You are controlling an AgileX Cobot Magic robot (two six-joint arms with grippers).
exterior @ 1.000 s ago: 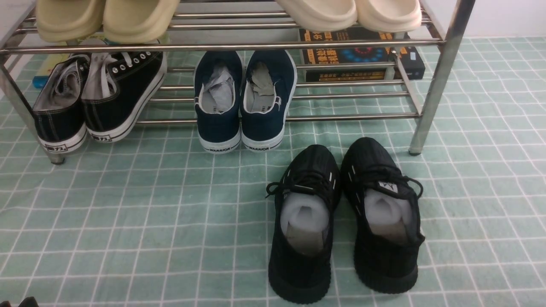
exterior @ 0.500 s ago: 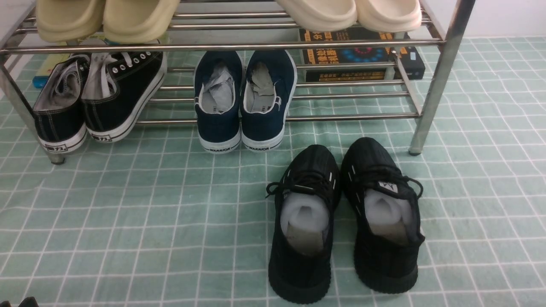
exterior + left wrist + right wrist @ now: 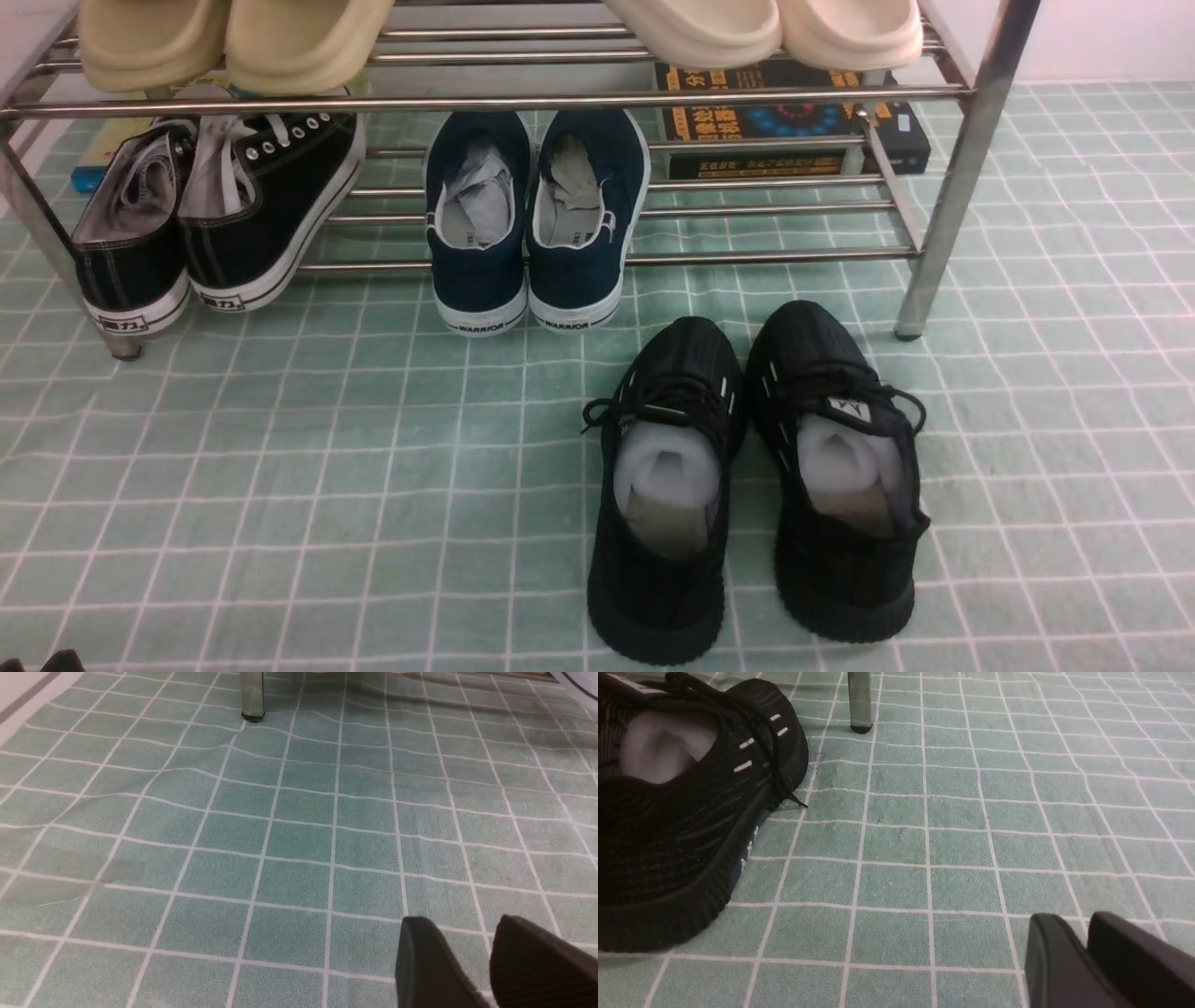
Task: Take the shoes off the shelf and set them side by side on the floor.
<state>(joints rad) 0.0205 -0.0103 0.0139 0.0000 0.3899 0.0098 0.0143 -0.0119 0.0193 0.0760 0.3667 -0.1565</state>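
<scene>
Two black shoes, left one (image 3: 665, 495) and right one (image 3: 837, 471), sit side by side on the green floor (image 3: 280, 467), toes toward 12 o'clock, just in front of the shelf (image 3: 962, 168). Nothing has changed over the last second: same layout, no arm motion, so the task looks finished. Left gripper (image 3: 472, 956) hangs over bare floor with a narrow gap, holding nothing. Right gripper (image 3: 1083, 952) has fingers nearly together, also empty, shoe off at its 10 o'clock. Both claws are cut off at the frame edge; only the left one's fingertips show in the front view, at the bottom left corner.
</scene>
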